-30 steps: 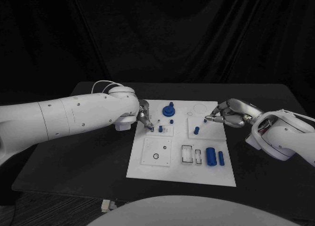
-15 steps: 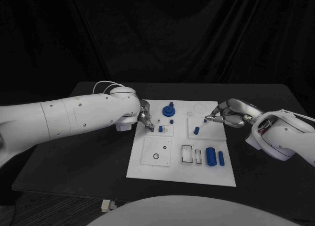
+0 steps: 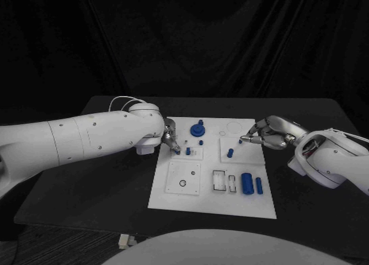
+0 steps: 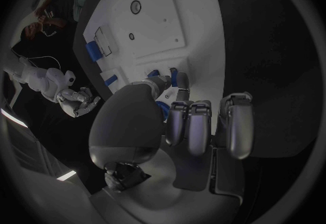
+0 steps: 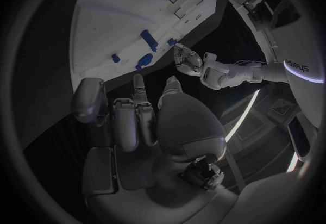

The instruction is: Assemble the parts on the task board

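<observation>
Nothing moves since a second ago: left hand [image 3: 170,140] stays curled, seemingly holding a small blue peg, at the task board [image 3: 216,207]'s left edge, right hand [image 3: 263,134] curled opposite, so assembly stalls.

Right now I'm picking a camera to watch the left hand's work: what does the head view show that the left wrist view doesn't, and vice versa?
Head view: the whole task board lying on the black table. Left wrist view: the left hand close up, fingers curled beside small blue pegs. Shared: the board, the right hand and the blue cylinder.
</observation>
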You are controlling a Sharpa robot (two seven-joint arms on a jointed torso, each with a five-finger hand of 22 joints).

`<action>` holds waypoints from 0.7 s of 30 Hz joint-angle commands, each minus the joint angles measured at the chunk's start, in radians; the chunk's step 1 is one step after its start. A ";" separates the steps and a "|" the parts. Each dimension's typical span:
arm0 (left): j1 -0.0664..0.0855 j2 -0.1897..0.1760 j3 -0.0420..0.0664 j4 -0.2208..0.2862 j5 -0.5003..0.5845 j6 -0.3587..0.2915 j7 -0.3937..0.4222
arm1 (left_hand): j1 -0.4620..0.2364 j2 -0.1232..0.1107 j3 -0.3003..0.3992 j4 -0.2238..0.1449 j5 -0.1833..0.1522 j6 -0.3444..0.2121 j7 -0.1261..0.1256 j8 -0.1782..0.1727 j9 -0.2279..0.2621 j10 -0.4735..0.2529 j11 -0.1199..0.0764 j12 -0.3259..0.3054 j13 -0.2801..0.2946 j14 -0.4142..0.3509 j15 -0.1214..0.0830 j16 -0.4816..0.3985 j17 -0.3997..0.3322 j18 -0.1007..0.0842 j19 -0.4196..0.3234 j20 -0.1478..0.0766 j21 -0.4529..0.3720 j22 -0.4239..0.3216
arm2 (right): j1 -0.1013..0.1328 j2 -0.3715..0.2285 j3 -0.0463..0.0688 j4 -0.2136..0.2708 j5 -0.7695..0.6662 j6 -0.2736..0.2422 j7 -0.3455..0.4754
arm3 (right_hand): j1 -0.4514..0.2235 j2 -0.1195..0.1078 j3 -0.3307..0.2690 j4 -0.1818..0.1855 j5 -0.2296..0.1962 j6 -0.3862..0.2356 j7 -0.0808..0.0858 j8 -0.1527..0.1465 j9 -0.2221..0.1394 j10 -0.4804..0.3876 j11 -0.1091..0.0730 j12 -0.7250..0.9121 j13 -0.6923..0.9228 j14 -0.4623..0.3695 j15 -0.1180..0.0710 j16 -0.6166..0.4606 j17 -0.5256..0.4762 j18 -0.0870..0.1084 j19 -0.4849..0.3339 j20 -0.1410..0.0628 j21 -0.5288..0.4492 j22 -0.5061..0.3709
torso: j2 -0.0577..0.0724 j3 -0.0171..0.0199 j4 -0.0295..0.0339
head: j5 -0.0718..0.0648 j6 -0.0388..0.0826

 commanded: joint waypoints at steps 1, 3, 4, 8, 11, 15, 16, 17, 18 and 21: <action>-0.010 0.004 -0.003 -0.001 0.002 0.009 0.010 | 0.001 0.013 0.085 -0.091 0.004 -0.002 -0.007 0.000 -0.001 0.066 0.002 -0.004 0.210 0.104 -0.006 0.003 0.264 0.009 0.047 -0.001 -0.003 0.222 | -0.002 -0.001 0.001 0.002 -0.002 -0.002 -0.010 | -0.001 0.005 -0.007 0.000 0.002 -0.001 -0.006 0.004 0.001 0.067 -0.006 -0.004 0.207 0.063 -0.007 -0.005 0.088 0.005 0.000 0.000 -0.005 0.108 | 0.000 0.0000 0.0000 | 0.001 0.000; -0.011 0.005 -0.003 -0.001 0.002 0.009 0.011 | 0.001 0.014 0.086 -0.091 0.004 -0.003 -0.007 0.000 -0.002 0.065 0.002 -0.006 0.208 0.104 -0.006 0.003 0.264 0.010 0.046 -0.001 -0.004 0.222 | -0.002 -0.001 0.001 0.002 -0.002 -0.002 -0.010 | -0.001 0.005 -0.007 0.000 0.002 -0.001 -0.006 0.004 0.001 0.067 -0.006 -0.004 0.207 0.063 -0.007 -0.005 0.088 0.005 0.000 0.000 -0.005 0.108 | 0.000 0.0000 0.0000 | 0.000 0.000; -0.011 0.005 -0.003 -0.002 0.002 0.008 0.011 | 0.001 0.014 0.086 -0.091 0.004 -0.003 -0.007 0.000 -0.002 0.065 0.002 -0.006 0.208 0.104 -0.006 0.003 0.264 0.010 0.046 -0.001 -0.004 0.222 | -0.002 -0.001 0.001 0.002 -0.002 -0.002 -0.010 | -0.001 0.005 -0.007 0.000 0.002 -0.001 -0.006 0.004 0.001 0.067 -0.006 -0.004 0.207 0.063 -0.007 -0.005 0.088 0.005 0.000 0.000 -0.005 0.108 | 0.000 0.0000 0.0001 | 0.000 0.000; -0.014 0.007 -0.003 -0.004 0.002 0.008 0.013 | 0.001 0.014 0.086 -0.091 0.004 -0.003 -0.007 0.000 -0.002 0.065 0.002 -0.006 0.208 0.104 -0.006 0.003 0.264 0.010 0.046 -0.001 -0.004 0.222 | -0.002 -0.001 0.001 0.002 -0.002 -0.003 -0.010 | 0.000 0.005 -0.007 0.000 0.002 -0.001 -0.006 0.004 0.001 0.065 -0.006 -0.006 0.205 0.063 -0.007 -0.005 0.089 0.005 0.000 0.000 -0.006 0.108 | 0.000 -0.0001 0.0000 | 0.000 0.000; -0.015 0.008 -0.003 -0.005 0.002 0.008 0.015 | 0.001 0.014 0.086 -0.091 0.004 -0.003 -0.007 0.000 -0.002 0.065 0.002 -0.006 0.208 0.104 -0.006 0.003 0.264 0.010 0.046 -0.001 -0.004 0.222 | -0.002 -0.001 0.001 0.002 -0.002 -0.003 -0.010 | 0.000 0.005 -0.007 0.000 0.002 -0.001 -0.006 0.004 0.001 0.065 -0.006 -0.006 0.205 0.063 -0.007 -0.005 0.089 0.005 0.000 0.000 -0.006 0.108 | 0.000 0.0001 0.0000 | 0.000 0.000; -0.016 0.011 -0.003 -0.006 0.002 0.008 0.017 | 0.000 0.014 0.086 -0.092 0.004 -0.003 -0.007 0.000 -0.002 0.063 0.002 -0.009 0.206 0.104 -0.006 0.003 0.264 0.010 0.045 -0.001 -0.006 0.221 | -0.002 -0.001 0.001 0.002 -0.002 -0.003 -0.010 | 0.000 0.005 -0.007 0.000 0.002 -0.001 -0.006 0.004 0.001 0.065 -0.006 -0.006 0.205 0.063 -0.007 -0.005 0.089 0.005 0.000 0.000 -0.006 0.108 | 0.000 0.0000 0.0001 | 0.001 0.000; -0.016 0.011 -0.003 -0.006 0.002 0.008 0.017 | 0.000 0.014 0.086 -0.092 0.004 -0.003 -0.007 0.000 -0.002 0.063 0.002 -0.009 0.206 0.104 -0.006 0.003 0.264 0.010 0.045 -0.001 -0.006 0.221 | -0.002 -0.001 0.001 0.002 -0.002 -0.003 -0.010 | 0.000 0.005 -0.007 0.000 0.002 -0.001 -0.006 0.004 0.001 0.065 -0.006 -0.006 0.205 0.063 -0.007 -0.005 0.089 0.005 0.000 0.000 -0.006 0.108 | 0.000 0.0000 0.0001 | 0.001 0.000; -0.017 0.012 -0.003 -0.006 0.002 0.008 0.017 | 0.000 0.014 0.086 -0.092 0.004 -0.003 -0.007 0.000 -0.002 0.063 0.002 -0.009 0.206 0.104 -0.006 0.003 0.264 0.010 0.045 -0.001 -0.006 0.221 | -0.002 -0.001 0.001 0.002 -0.002 -0.003 -0.010 | 0.000 0.005 -0.007 0.000 0.002 -0.001 -0.006 0.004 0.001 0.065 -0.006 -0.006 0.205 0.063 -0.007 -0.005 0.089 0.005 0.000 0.000 -0.006 0.108 | 0.000 0.0000 0.0001 | 0.001 0.000; -0.017 0.012 -0.003 -0.005 0.002 0.009 0.017 | 0.000 0.014 0.086 -0.092 0.004 -0.003 -0.007 0.000 -0.002 0.063 0.002 -0.009 0.206 0.104 -0.006 0.003 0.264 0.010 0.045 -0.001 -0.006 0.221 | -0.002 -0.001 0.001 0.002 -0.002 -0.003 -0.010 | 0.000 0.005 -0.007 0.000 0.002 -0.001 -0.006 0.004 0.001 0.065 -0.006 -0.006 0.205 0.063 -0.007 -0.005 0.089 0.005 0.000 0.000 -0.006 0.108 | 0.000 -0.0001 0.0000 | 0.001 0.000; -0.017 0.014 -0.003 -0.006 0.002 0.010 0.017 | 0.000 0.015 0.086 -0.092 0.004 -0.003 -0.007 0.000 -0.002 0.063 0.002 -0.010 0.206 0.104 -0.006 0.003 0.264 0.010 0.045 -0.001 -0.006 0.221 | -0.003 -0.001 0.001 0.002 -0.002 -0.003 -0.010 | 0.000 0.005 -0.007 0.000 0.002 -0.001 -0.006 0.004 0.001 0.065 -0.006 -0.006 0.205 0.063 -0.007 -0.005 0.089 0.005 0.000 0.000 -0.006 0.108 | 0.000 0.0000 0.0000 | 0.001 0.000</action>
